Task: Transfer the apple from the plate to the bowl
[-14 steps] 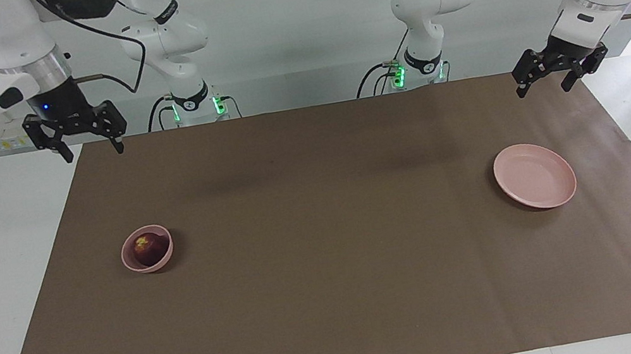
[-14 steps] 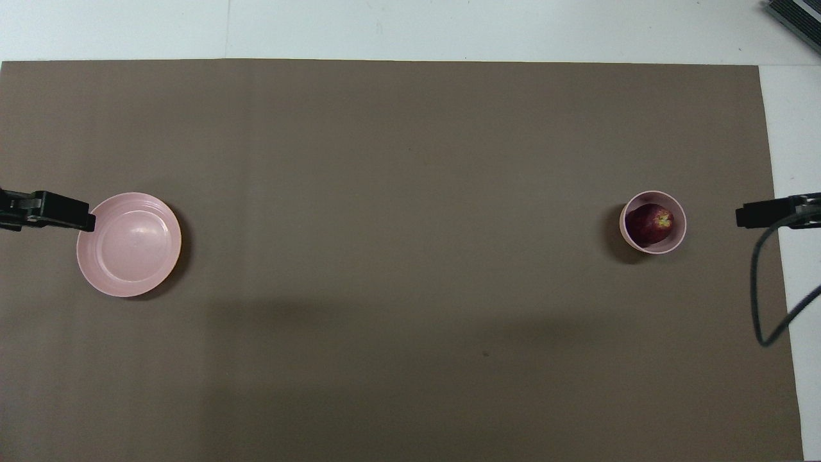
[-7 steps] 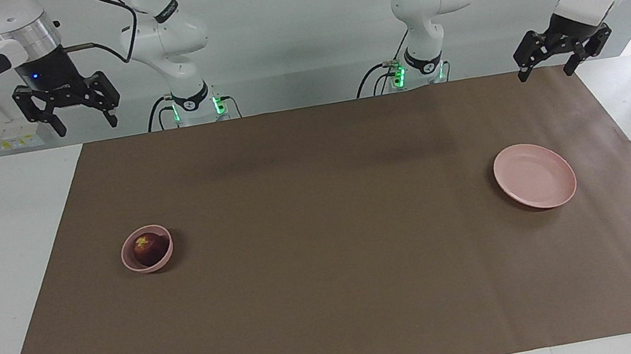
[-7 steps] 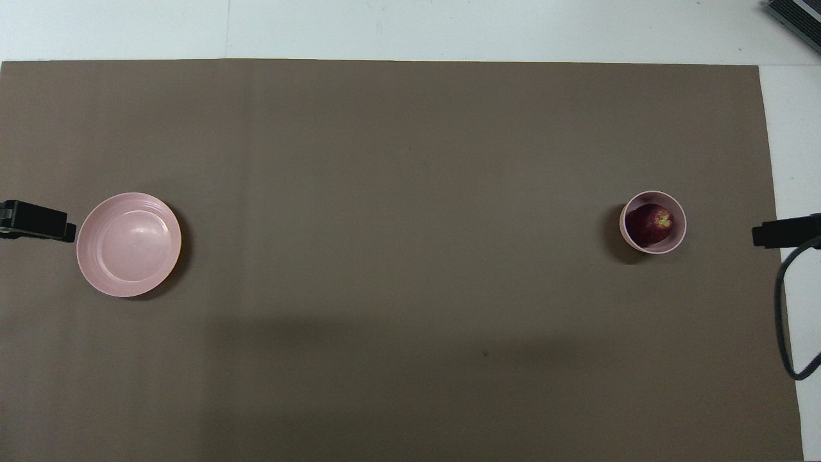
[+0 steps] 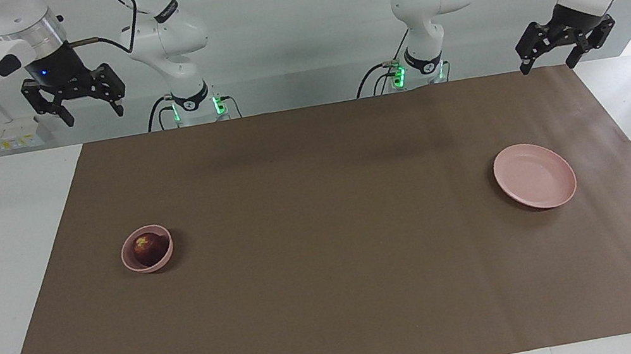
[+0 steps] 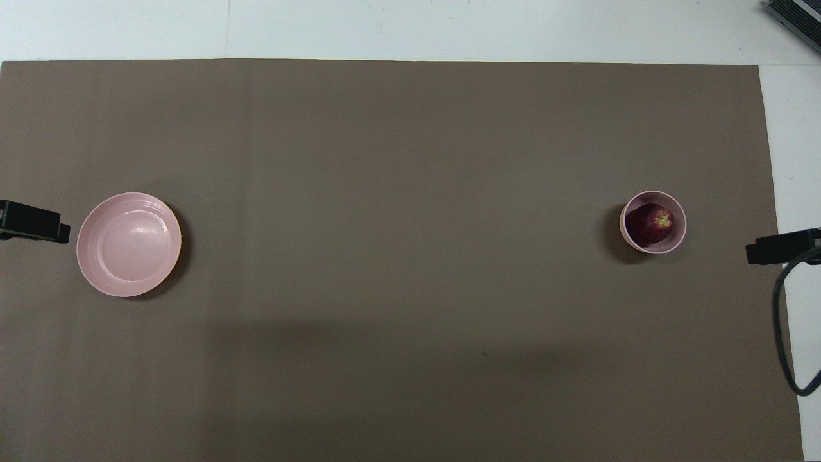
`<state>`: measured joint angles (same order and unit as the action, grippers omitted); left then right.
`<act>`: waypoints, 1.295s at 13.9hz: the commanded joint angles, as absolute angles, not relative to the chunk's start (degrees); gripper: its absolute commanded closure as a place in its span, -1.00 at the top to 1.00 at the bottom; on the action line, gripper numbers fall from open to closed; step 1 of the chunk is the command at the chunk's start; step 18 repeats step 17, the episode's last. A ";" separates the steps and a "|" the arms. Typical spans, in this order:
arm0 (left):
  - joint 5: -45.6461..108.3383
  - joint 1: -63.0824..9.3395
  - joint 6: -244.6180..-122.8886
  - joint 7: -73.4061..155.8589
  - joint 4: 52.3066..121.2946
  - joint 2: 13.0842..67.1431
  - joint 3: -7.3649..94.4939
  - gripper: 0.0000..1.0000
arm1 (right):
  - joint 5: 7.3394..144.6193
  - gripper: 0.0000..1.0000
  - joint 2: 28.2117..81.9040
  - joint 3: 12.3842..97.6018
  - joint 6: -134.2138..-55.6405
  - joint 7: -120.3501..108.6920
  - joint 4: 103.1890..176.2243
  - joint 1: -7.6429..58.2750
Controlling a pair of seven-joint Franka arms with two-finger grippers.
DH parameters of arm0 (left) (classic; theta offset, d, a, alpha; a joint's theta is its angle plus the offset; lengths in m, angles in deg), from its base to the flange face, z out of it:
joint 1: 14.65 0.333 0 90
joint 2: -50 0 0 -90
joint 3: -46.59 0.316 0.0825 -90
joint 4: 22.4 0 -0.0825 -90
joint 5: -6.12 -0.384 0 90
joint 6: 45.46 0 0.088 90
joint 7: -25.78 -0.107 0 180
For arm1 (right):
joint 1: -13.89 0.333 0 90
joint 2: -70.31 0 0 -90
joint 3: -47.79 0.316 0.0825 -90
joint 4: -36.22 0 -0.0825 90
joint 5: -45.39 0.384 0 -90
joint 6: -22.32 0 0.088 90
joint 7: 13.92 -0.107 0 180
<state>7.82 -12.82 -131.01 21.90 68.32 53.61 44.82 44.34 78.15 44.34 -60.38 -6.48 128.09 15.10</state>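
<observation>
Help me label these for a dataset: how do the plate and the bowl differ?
The plate is wide and shallow; the bowl is narrower and deeper. The plate holds nothing, while the bowl holds the apple. The plate sits toward the left arm's end of the table, the bowl toward the right arm's. Both are round and pale pink.

right pincer (image 5: pixel 76 105) raised, left pincer (image 5: pixel 559 43) raised
</observation>
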 commanded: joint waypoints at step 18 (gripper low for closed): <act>7.35 -12.99 -130.01 22.36 67.34 53.16 45.01 1.00 | 45.21 1.00 78.22 44.45 -59.42 -3.81 128.06 14.77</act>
